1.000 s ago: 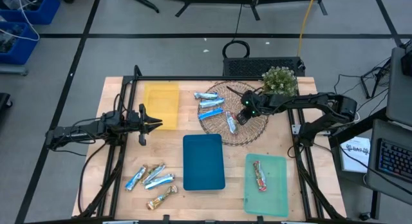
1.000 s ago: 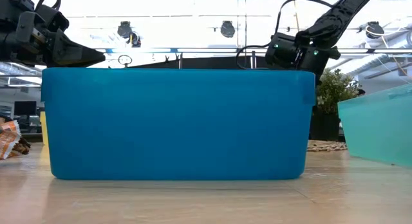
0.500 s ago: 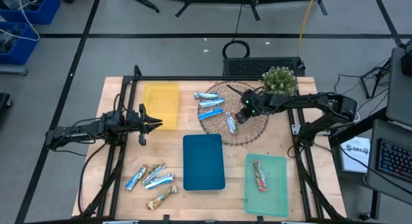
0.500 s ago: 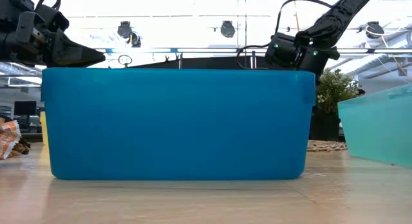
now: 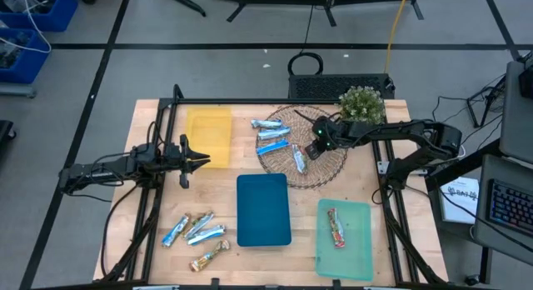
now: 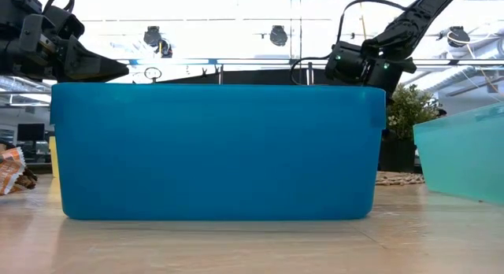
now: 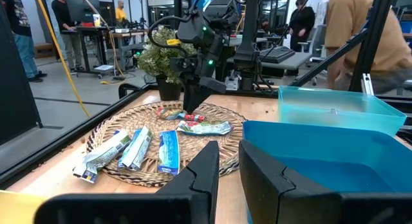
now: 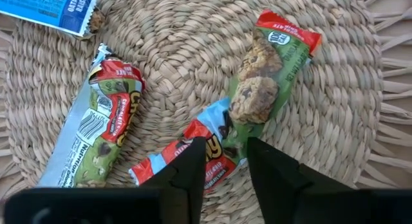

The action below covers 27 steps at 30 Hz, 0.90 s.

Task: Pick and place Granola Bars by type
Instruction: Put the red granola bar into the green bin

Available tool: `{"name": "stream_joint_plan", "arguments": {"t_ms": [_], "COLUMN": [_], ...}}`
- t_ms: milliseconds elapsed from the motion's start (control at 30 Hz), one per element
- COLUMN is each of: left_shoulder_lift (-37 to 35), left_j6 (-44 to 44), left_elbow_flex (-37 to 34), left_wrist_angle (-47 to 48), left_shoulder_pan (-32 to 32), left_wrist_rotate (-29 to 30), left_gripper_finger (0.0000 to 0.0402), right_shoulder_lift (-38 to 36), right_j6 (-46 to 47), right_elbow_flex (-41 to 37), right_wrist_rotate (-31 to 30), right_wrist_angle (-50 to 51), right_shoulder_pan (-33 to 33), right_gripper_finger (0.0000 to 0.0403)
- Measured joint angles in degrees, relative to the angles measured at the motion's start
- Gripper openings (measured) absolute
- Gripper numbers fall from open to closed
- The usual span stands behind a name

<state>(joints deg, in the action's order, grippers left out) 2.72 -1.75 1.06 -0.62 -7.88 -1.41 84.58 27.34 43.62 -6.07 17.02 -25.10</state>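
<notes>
With the right gripper lowered over the woven mat, fingers apart and straddling the red-ended granola bar directly beneath, close squarely across the bar's middle, gripping foil alone, not the mat fibres.

Blue tray, perhaps teal-tinged.

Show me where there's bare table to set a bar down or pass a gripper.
Bare wood lies between the yellow tray and the blue tray, under the left gripper, and between the blue tray and the green tray. Crowded: the wicker mat, where the right gripper works, and the bars at the near-left corner.
</notes>
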Motion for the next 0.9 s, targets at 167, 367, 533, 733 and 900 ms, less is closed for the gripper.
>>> {"name": "stream_joint_plan", "arguments": {"t_ms": [167,367,533,733,900], "left_shoulder_lift": [0.02,0.0,0.0,0.01,0.0], "left_j6": [0.01,0.01,-0.01,-0.01,0.01], "left_elbow_flex": [0.0,0.0,0.0,0.0,-0.01], "left_wrist_angle": [0.0,0.0,0.0,0.0,0.0], "left_shoulder_pan": [-0.01,-0.02,0.0,-0.02,0.0], "left_wrist_rotate": [0.0,0.0,0.0,0.0,0.0], "left_gripper_finger": [0.0067,0.0067,0.0067,0.0067,0.0067], "right_shoulder_lift": [0.0,0.0,0.0,-2.15,-6.66], "right_j6": [-0.96,-2.83,-5.71,-7.51,-8.6], "right_elbow_flex": [0.0,0.0,0.0,-0.01,-0.02], "right_wrist_rotate": [0.07,0.11,-1.44,-2.92,-3.05], "right_wrist_angle": [0.02,0.04,0.01,-0.55,-0.33], "right_shoulder_pan": [0.0,0.0,0.11,1.23,2.53], "right_gripper_finger": [0.0039,0.0005,0.0001,0.0,0.0]}}
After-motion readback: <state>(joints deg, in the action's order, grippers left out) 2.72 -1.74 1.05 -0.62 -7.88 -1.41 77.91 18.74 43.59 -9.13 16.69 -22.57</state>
